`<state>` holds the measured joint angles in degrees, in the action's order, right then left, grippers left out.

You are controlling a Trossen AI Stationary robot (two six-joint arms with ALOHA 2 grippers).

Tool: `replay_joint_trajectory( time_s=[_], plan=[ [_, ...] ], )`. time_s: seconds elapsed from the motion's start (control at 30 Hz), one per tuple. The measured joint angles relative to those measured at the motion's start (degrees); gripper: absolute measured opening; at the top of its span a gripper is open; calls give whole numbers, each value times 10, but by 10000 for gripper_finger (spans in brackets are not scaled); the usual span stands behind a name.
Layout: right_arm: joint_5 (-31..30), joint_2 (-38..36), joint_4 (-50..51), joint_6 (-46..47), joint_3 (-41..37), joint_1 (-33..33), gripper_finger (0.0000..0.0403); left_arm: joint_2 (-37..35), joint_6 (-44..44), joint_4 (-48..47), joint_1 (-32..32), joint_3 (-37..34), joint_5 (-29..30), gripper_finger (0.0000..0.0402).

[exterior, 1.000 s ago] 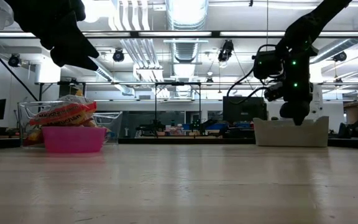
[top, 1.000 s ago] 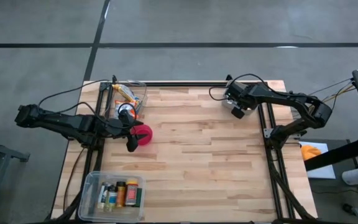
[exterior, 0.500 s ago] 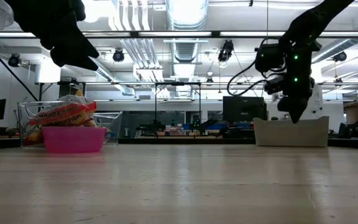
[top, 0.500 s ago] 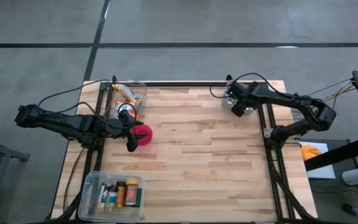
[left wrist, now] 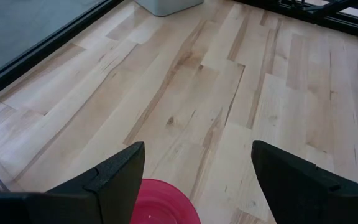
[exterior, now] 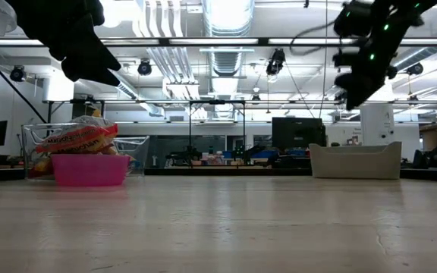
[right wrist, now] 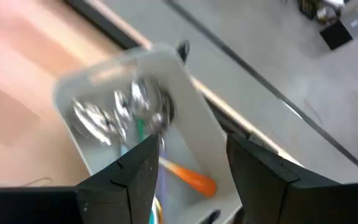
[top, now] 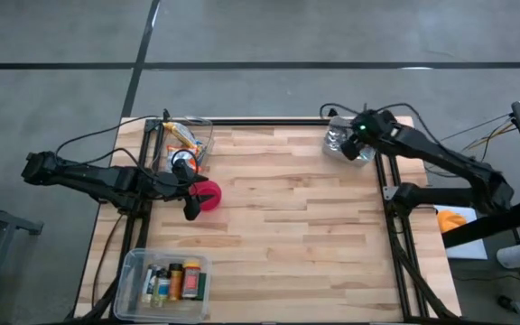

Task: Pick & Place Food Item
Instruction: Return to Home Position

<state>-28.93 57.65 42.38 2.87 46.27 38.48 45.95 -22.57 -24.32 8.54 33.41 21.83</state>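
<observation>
Since the earlier frames the right pincer (right wrist: 192, 146) has risen from the rim of the gray bin (exterior: 355, 161) and now hangs well above it, while the left arm has not shifted. Fingers of the right pincer stand apart, open and holding nothing. Directly below and ahead of them the gray bin sits at the far right corner of the tabletop (top: 296, 226). It contains an orange-handled spoon (right wrist: 194, 179) lying among several shiny spoon bowls (right wrist: 138, 102); the other handles are too blurred to tell apart. The left pincer (left wrist: 197, 146) hovers well above the tabletop with its fingers likewise spread and empty. A pink bowl (left wrist: 163, 202) rests beneath and in front of it. Beyond the left pincer, toward the far left corner, a clear container (top: 190, 141) holds snack packets (exterior: 78, 138). Behind the same pincer, at the near edge, a clear box (top: 165, 282) carries small bottles.
</observation>
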Motion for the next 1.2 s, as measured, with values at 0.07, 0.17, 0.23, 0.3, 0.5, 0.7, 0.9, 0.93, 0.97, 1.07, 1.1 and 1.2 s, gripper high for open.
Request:
replay_joint_trajectory(
  time_s=[0.07, 0.17, 0.23, 0.3, 0.5, 0.7, 0.9, 0.93, 0.97, 1.07, 1.1, 1.2],
  plan=[
    [8, -28, -8, 0, 9, 0, 187, 0, 0, 0, 0, 0, 0, 298],
    [20, -61, -18, 0, 23, 0, 187, 0, 0, 0, 0, 0, 0, 298],
    [36, -78, -31, 4, 32, 0, 187, 0, 0, 0, 0, 0, 0, 298],
    [67, -94, -46, 9, 40, 0, 187, 0, 0, 0, 0, 0, 0, 298],
    [294, -114, -178, 51, 44, 0, 187, 0, 0, 0, 0, 0, 0, 298],
    [449, -99, -289, 77, 29, -12, 187, 0, 0, 0, 0, 0, 0, 298],
    [457, -69, -334, 46, 24, -85, 187, 0, 0, 0, 0, 0, 0, 298],
    [456, -63, -338, 37, 23, -100, 187, 0, 0, 0, 0, 0, 0, 298],
    [453, -59, -343, 28, 23, -114, 187, 0, 0, 0, 0, 0, 0, 298],
    [426, -51, -359, -1, 22, -165, 182, 0, 0, 0, 0, 0, 0, 298],
    [403, -49, -366, -13, 22, -185, 174, 0, 0, 0, 0, 0, 0, 298],
    [330, -49, -391, -42, 16, -243, 133, 0, 0, 0, 0, 0, 0, 298]
  ],
)
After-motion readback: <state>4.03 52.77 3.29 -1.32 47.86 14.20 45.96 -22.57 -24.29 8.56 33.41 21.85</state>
